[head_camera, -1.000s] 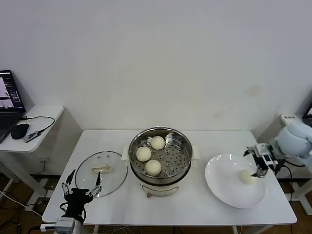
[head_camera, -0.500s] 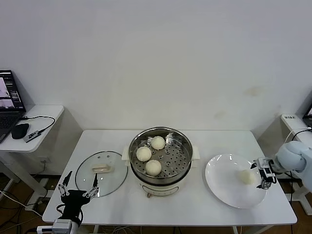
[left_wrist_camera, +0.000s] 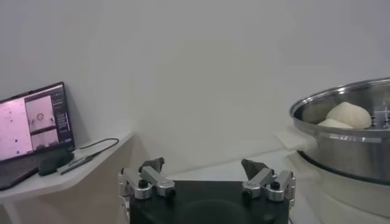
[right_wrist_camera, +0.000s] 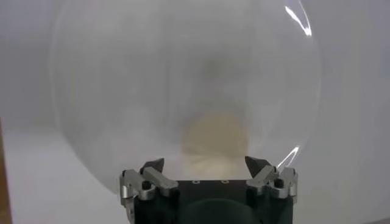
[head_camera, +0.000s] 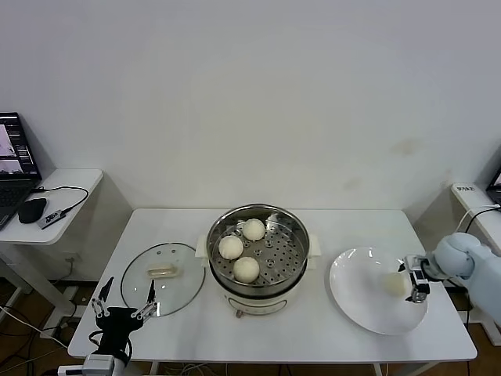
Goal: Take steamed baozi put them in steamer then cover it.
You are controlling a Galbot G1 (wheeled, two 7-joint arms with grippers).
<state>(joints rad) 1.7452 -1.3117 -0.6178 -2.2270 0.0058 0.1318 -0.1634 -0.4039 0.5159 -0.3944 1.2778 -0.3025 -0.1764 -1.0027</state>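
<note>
Three baozi (head_camera: 246, 269) sit in the steamer (head_camera: 293, 227); the fourth (head_camera: 394, 283) remains on the plate (head_camera: 356, 301). The right pincer (head_camera: 416, 279) is beside it, spread wide, empty. The cover (head_camera: 163, 277) lies unused near the wide-open, empty left pincer (head_camera: 125, 301).

No readable text, label or number shows on anything here

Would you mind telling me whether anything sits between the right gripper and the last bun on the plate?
Nothing visible does. The right gripper stands open at the plate's outer edge, with the bun just ahead between its fingers' line, and only bare plate lies between them.
</note>
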